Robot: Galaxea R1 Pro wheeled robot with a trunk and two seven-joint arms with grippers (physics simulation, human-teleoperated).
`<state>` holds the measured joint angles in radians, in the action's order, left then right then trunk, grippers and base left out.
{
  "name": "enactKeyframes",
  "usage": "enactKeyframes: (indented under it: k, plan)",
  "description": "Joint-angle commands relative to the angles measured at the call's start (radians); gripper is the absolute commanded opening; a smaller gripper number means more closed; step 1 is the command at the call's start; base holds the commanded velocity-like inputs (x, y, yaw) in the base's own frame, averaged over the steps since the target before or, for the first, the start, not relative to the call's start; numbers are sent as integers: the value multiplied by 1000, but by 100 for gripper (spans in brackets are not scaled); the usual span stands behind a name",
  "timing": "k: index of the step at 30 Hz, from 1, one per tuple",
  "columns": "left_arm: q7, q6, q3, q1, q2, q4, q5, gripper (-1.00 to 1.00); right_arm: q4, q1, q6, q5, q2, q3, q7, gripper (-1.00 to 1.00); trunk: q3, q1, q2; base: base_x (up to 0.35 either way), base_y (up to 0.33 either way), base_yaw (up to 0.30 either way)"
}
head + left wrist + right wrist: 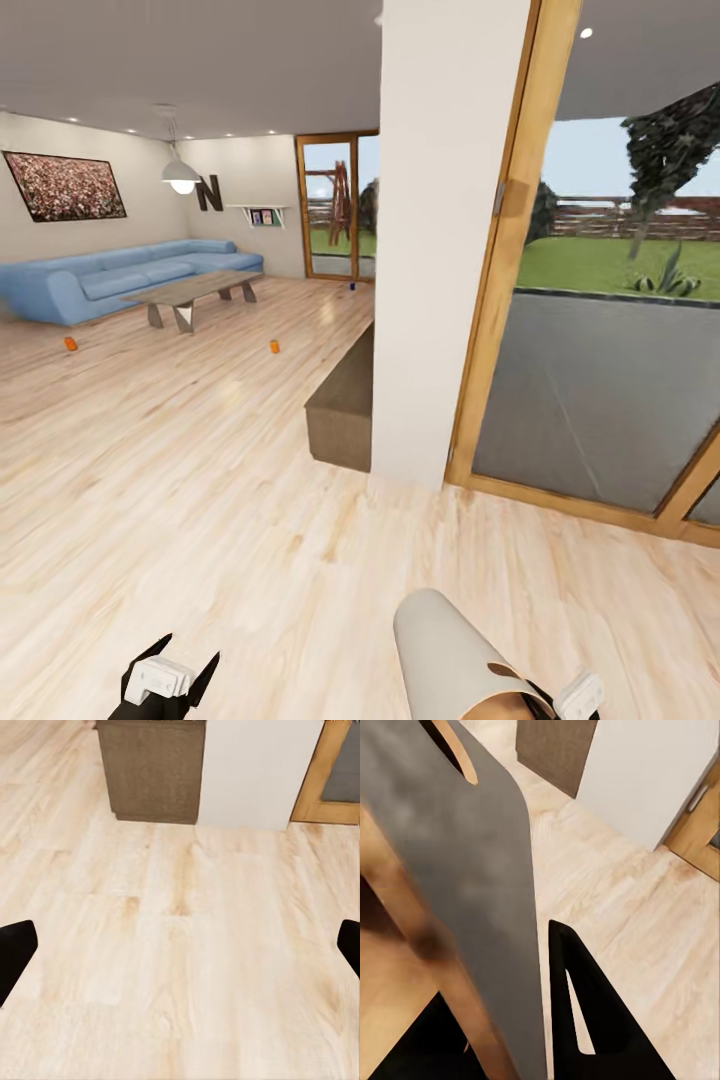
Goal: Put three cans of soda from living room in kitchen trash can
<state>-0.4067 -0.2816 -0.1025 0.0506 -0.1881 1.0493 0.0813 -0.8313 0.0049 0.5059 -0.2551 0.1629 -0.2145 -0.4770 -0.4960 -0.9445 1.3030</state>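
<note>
Blue sofa (120, 280), 2 orange cans (71, 343), grey bin (450, 650).

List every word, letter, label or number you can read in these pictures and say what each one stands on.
"N": a big dark letter N mounted on the far wall of the living room, above the blue sofa.
The two orange cans and the dark blue can on the floor: too small to read any label.
The items on the small wall shelf: too small to read.
The bin held by the right gripper: no text on it.
</note>
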Motion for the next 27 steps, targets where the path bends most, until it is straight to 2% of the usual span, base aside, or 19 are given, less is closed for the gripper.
enactKeyframes:
  k: [1, 13, 27]
  plan:
    - [0, 0, 0, 0, 0, 0, 0, 100, -2, 0, -1, 11, 0, 0, -6, -100, 0, 0, 0, 322, 64, 243]
    - [0, -1, 0, 0, 0, 0, 0, 100, 0, 0, -1, 11, 0, 1, -6, -100, -6, 0, 0, 316, 82, 226]
    - [0, -1, 0, 0, 0, 0, 0, 100, 0, 0, -1, 7, -1, 3, -6, -100, -7, 0, 0, 225, 23, 29]
